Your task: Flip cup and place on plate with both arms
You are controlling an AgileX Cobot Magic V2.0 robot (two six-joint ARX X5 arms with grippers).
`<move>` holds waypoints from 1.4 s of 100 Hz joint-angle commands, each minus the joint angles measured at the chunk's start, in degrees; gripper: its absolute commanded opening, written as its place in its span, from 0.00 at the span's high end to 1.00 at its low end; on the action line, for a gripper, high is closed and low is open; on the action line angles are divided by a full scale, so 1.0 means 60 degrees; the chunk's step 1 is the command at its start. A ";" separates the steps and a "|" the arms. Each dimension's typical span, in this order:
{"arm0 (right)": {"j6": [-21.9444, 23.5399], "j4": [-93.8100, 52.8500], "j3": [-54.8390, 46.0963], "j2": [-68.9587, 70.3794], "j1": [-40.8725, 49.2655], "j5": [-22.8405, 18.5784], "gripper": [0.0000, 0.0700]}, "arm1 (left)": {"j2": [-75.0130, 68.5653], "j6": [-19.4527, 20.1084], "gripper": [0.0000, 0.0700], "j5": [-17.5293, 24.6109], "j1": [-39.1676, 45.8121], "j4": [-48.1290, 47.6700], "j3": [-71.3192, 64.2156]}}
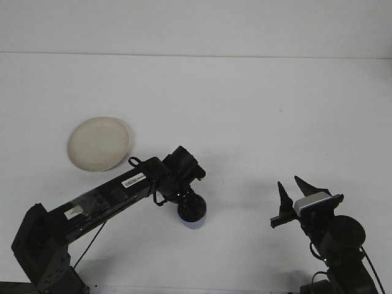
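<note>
Spanning the white table (245,110), the left arm (104,199) reaches right of the plate (98,144). Left gripper (191,210): directly over the blue cup (195,222) (finger state cannot be told). Right gripper (293,190): far right of the plate, prongs spread, holding nothing. Cup: lower right of the plate, mostly hidden.

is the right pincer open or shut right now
Open. The right pincer shows two black fingers spread apart in a V with white table between them, holding nothing, well away from the blue cup.
</note>
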 commanded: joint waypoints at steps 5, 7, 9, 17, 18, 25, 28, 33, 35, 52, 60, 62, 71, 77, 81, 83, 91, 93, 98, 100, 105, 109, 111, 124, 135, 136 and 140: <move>0.0128 0.0098 0.0080 0.0022 0.0025 -0.0018 0.55 | 0.0102 0.0051 0.98 -0.0182 -0.0084 -0.0084 0.0382; 0.0128 0.0098 0.0080 0.0022 0.0025 -0.0018 0.55 | 0.0102 0.0055 0.98 -0.0200 -0.0080 -0.0106 0.0444; 0.0131 0.0098 0.0080 0.0022 0.0025 -0.0018 0.55 | 0.0102 0.0055 0.98 -0.0237 -0.0080 -0.0153 0.0528; 0.0128 0.0098 0.0080 0.0022 0.0025 -0.0018 0.55 | 0.0102 0.0055 0.98 -0.0357 -0.0051 -0.0342 0.0936; 0.0128 0.0098 0.0080 0.0022 0.0025 -0.0018 0.55 | 0.0102 0.0058 0.98 -0.0361 -0.0040 -0.0368 0.1005; 0.0124 0.0098 0.0080 0.0022 0.0025 -0.0018 0.55 | 0.0102 0.0073 0.98 -0.0382 0.0066 -0.0667 0.1526; 0.0128 0.0098 0.0080 0.0022 0.0025 -0.0018 0.55 | 0.0102 0.0091 0.98 -0.0441 0.0135 -0.0823 0.1774; 0.0124 0.0095 0.0080 0.0022 0.0025 -0.0018 0.55 | 0.0102 0.0098 0.98 -0.0597 0.0291 -0.1104 0.2204; 0.0124 0.0095 0.0080 0.0022 0.0022 -0.0018 0.55 | 0.0102 0.0120 0.98 -0.0663 0.0372 -0.1239 0.2386; 0.0120 0.0095 0.0080 0.0022 0.0022 -0.0018 0.55 | 0.0069 0.0415 0.98 -0.1198 0.1552 -0.2277 0.3767; 0.0117 0.0095 0.0080 0.0022 0.0025 -0.0018 0.55 | -0.0036 0.0415 0.98 -0.1282 0.2426 -0.2521 0.4131; 0.0113 0.0095 0.0080 0.0022 0.0025 -0.0018 0.55 | -0.0069 0.0412 0.98 -0.1282 0.2656 -0.2546 0.4175; 0.0095 0.0095 0.0080 0.0025 0.0022 -0.0018 0.55 | -0.0288 0.0346 0.98 -0.1279 0.3763 -0.2572 0.4211; 0.0095 0.0095 0.0080 0.0025 0.0025 -0.0018 0.55 | -0.0386 0.0299 0.98 -0.1279 0.4503 -0.2612 0.4211; 0.0091 0.0095 0.0080 0.0033 0.0025 -0.0018 0.55 | -0.0408 0.0280 0.98 -0.1279 0.4972 -0.2634 0.4211; 0.0091 0.0095 0.0080 0.0033 0.0025 -0.0018 0.55 | -0.0415 0.0270 0.98 -0.1279 0.5195 -0.2656 0.4211; 0.0073 0.0095 0.0080 0.0033 0.0025 -0.0018 0.55 | -0.0404 0.0266 0.98 -0.1279 0.6003 -0.2820 0.4207; 0.0062 0.0091 0.0080 0.0033 0.0025 -0.0018 0.55 | -0.0390 0.0262 0.98 -0.1279 0.6178 -0.2834 0.4207; 0.0058 0.0091 0.0080 0.0033 0.0022 -0.0018 0.55 | -0.0353 0.0266 0.98 -0.1279 0.6579 -0.2838 0.4204; 0.0058 0.0091 0.0080 0.0033 0.0022 -0.0018 0.55 | -0.0335 0.0270 0.98 -0.1279 0.6728 -0.2841 0.4204; 0.0058 0.0091 0.0080 0.0036 0.0025 -0.0018 0.55 | -0.0273 0.0270 0.98 -0.1279 0.7093 -0.2845 0.4204; 0.0058 0.0091 0.0080 0.0040 0.0025 -0.0018 0.55 | -0.0200 0.0270 0.98 -0.1279 0.7344 -0.2852 0.4200; 0.0058 0.0091 0.0080 0.0040 0.0025 -0.0018 0.55 | -0.0160 0.0270 0.98 -0.1279 0.7457 -0.2863 0.4197; 0.0058 0.0091 0.0080 0.0040 0.0025 -0.0018 0.55 | 0.0280 0.0270 0.98 -0.1282 0.7970 -0.2918 0.4197; 0.0058 0.0087 0.0080 0.0040 0.0025 -0.0018 0.55 | 0.0820 0.0270 0.98 -0.1293 0.8276 -0.2907 0.4197; 0.0055 0.0087 0.0080 0.0040 0.0025 -0.0022 0.55 | 0.0871 0.0270 0.98 -0.1297 0.8295 -0.2903 0.4197; 0.0055 0.0087 0.0080 0.0040 0.0025 -0.0018 0.55 | 0.1082 0.0273 0.98 -0.1322 0.8353 -0.2903 0.4197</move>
